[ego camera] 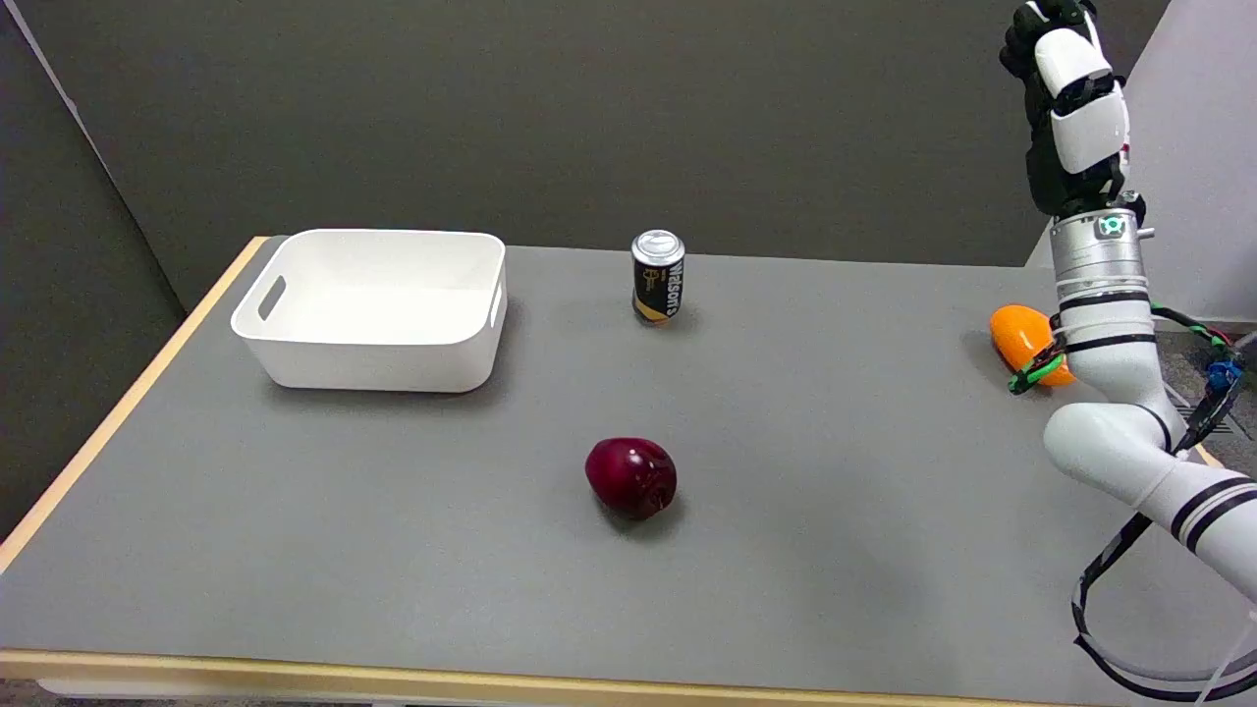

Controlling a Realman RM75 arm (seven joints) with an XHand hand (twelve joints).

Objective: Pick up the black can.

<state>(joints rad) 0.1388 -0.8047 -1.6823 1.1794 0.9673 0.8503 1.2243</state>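
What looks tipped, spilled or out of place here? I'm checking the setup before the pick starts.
Nothing stands out. The black can stands upright beside the white bin, the red apple and orange fruit lie apart on the table, and the right hand is raised clear.

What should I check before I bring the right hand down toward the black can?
1. Black can upright, standing free on the table: ok.
2. Room around the can, white bin and red apple well apart from it: ok.
3. Right hand holding nothing: cannot tell, its fingers face away from the camera.
4. Hand near the can: not ok, it is raised far to the right.
5. Orange thing right beside the arm, could get knocked: not ok.
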